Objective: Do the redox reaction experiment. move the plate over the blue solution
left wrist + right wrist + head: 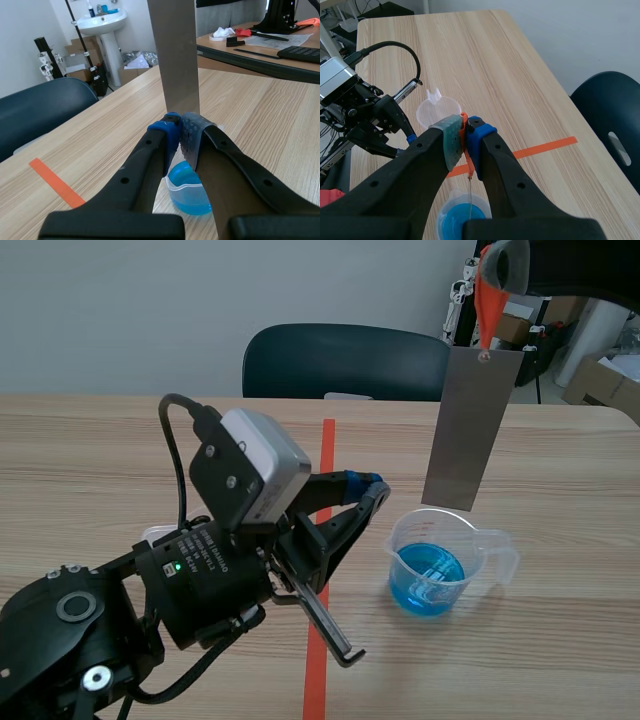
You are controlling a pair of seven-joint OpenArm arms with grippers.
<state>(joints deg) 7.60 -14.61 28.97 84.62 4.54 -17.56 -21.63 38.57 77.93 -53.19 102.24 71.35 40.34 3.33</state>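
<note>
Hanging plate (470, 425): right gripper (465, 131) jaws clamped on its tab (488, 305); left gripper (181, 131) jaws together, empty. Risk: swing clips cup (478, 540) rim, spills soln (428, 585).

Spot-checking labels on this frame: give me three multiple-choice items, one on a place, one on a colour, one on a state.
1. Where is the metal plate relative to the beaker?
A. lying beside it
B. hanging over it
C. under it

2. What colour is the solution in the beaker?
A. blue
B. green
C. clear

3. How does the left end effector stand?
A. open wide
B. shut on the plate
C. shut on nothing

Answers:
1 B: it dangles from the orange strap pinched in the right end effector, above the beaker.
2 A: the liquid shows bright blue in all views.
3 C: its pads meet with nothing between them.
</note>
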